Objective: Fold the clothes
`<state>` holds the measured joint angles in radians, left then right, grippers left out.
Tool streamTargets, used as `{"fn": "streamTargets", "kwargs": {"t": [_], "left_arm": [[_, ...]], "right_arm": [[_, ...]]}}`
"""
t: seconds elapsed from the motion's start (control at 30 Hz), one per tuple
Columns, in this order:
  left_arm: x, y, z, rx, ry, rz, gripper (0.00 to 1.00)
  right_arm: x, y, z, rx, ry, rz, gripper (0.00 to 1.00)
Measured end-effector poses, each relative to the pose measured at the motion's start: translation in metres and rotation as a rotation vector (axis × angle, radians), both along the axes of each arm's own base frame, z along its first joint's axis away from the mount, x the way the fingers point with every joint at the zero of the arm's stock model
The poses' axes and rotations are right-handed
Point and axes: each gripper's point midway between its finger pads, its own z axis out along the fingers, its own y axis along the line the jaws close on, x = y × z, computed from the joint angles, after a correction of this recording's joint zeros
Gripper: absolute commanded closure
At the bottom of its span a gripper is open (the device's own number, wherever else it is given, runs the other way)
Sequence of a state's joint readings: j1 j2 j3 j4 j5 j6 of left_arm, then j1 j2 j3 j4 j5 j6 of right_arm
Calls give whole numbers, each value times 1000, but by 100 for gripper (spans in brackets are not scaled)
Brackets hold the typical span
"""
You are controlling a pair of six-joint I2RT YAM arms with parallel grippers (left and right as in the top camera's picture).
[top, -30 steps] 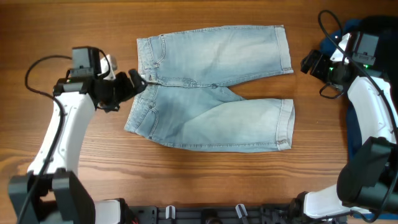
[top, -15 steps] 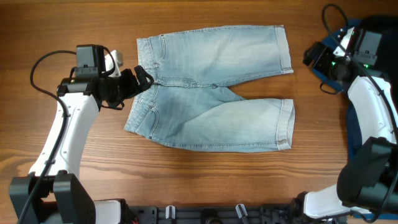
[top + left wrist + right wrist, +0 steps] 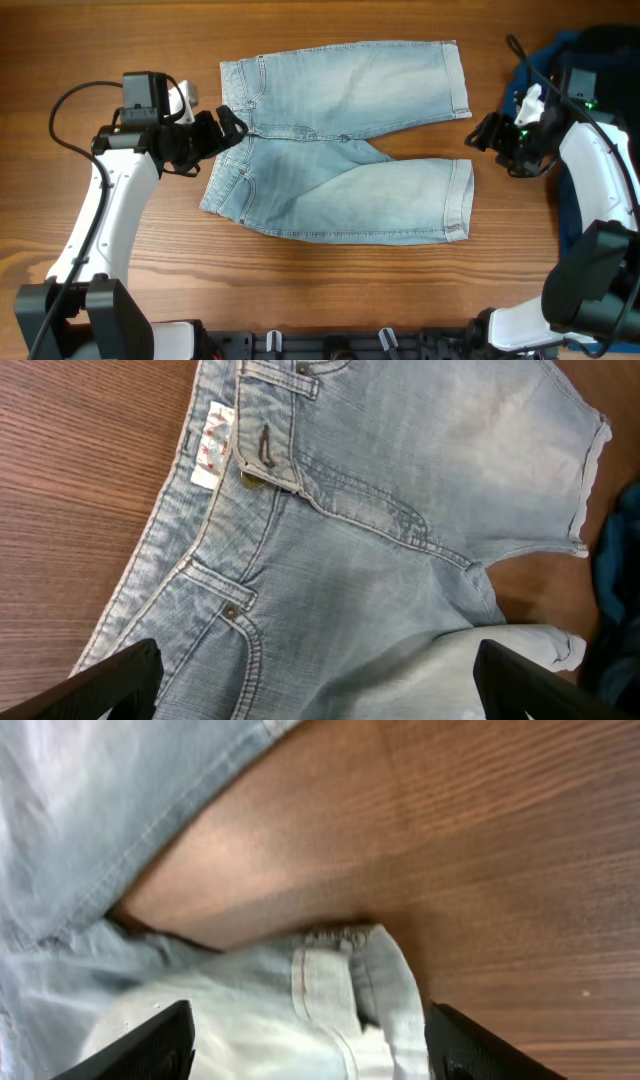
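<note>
A pair of light blue denim shorts point(image 3: 340, 140) lies flat on the wooden table, waistband to the left, both legs pointing right. My left gripper point(image 3: 225, 128) is open and hovers over the waistband by the fly; the left wrist view shows the button, label and pocket point(image 3: 300, 560) between the finger tips. My right gripper point(image 3: 483, 137) is open, just right of the gap between the two leg hems. The right wrist view shows the near leg's hem corner point(image 3: 340, 980) between my open fingers.
A dark blue garment point(image 3: 585, 150) is piled at the table's right edge behind the right arm. Bare wood point(image 3: 300, 290) lies in front of the shorts and to the left point(image 3: 40, 60).
My right gripper has moved back and left, from beside the far leg hem down toward the gap between the legs. The left gripper shifted slightly right onto the waistband, then held still.
</note>
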<state>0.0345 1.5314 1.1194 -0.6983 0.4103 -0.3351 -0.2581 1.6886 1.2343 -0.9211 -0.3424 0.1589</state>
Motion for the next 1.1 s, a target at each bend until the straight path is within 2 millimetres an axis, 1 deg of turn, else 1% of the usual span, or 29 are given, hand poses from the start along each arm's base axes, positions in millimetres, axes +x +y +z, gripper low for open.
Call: {"fn": "streamTargets", "kwargs": {"t": [0.1,0.17,0.2,0.33,0.5,0.53,0.6,0.63,0.77,0.83,0.87,0.93,0.97,1.03,1.1], "left_arm": [[0,0,0,0,0,0,0],[0,0,0,0,0,0,0],[0,0,0,0,0,0,0],[0,0,0,0,0,0,0],[0,0,0,0,0,0,0],[0,0,0,0,0,0,0],[0,0,0,0,0,0,0],[0,0,0,0,0,0,0],[0,0,0,0,0,0,0],[0,0,0,0,0,0,0],[0,0,0,0,0,0,0],[0,0,0,0,1,0,0],[0,0,0,0,0,0,0],[0,0,0,0,0,0,0],[0,0,0,0,0,0,0]], "right_arm": [[-3,6,1,24,-3,41,32],[-2,8,2,36,-11,53,38],[-1,10,2,43,-21,62,39],[-3,20,-10,92,-39,80,40],[4,35,-26,85,-96,126,40],[4,34,-30,70,-102,128,39],[1,26,-41,18,-88,116,39],[-3,19,-47,-19,-63,88,39],[-3,7,-50,-67,-33,-2,40],[-2,5,-51,-62,-22,-56,46],[-1,5,-51,-57,-20,-74,51],[4,4,-52,-44,-39,-121,58],[4,6,-56,-30,-43,-145,63],[3,11,-64,7,-51,-170,70],[2,15,-70,38,-49,-196,91]]}}
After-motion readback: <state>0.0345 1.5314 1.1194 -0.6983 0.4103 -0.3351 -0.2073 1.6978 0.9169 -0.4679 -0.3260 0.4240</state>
